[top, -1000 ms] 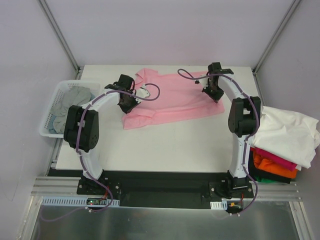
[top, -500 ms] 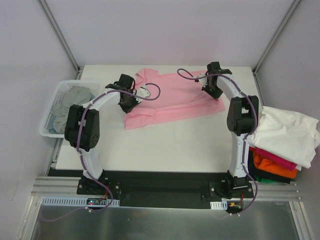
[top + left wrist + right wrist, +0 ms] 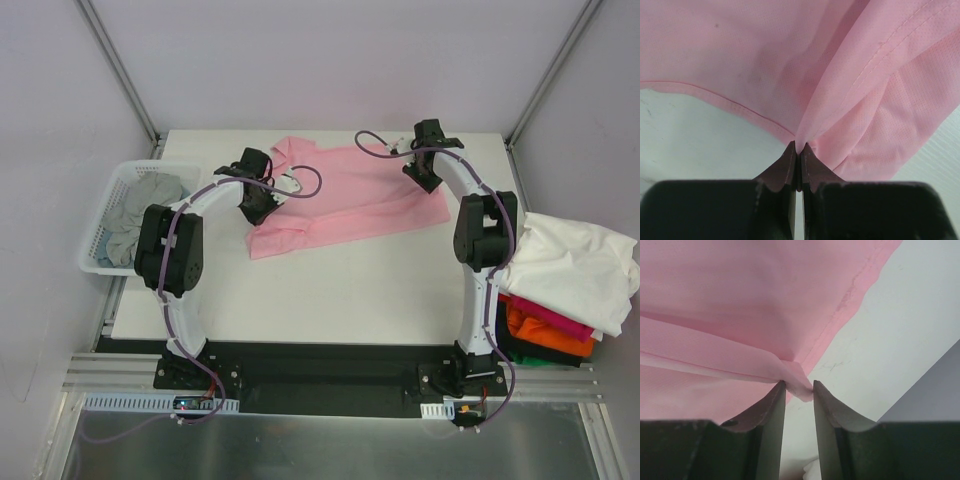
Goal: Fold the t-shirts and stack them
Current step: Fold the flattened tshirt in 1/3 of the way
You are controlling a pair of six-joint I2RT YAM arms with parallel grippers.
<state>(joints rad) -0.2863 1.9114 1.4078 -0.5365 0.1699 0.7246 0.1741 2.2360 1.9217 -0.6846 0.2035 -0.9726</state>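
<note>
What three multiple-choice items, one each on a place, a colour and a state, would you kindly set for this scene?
1. Where is the grey t-shirt? A on the floor; B in the white basket; C on a chair.
2. Which colour tops the pile of shirts at the right? A orange; B white; C black.
3. How is the left hand? A wide open; B shut on nothing; C shut on the pink t-shirt.
Key: 1 B, grey cloth fills the basket. 2 B, a white shirt lies uppermost. 3 C, its fingertips pinch a pink fold.
</note>
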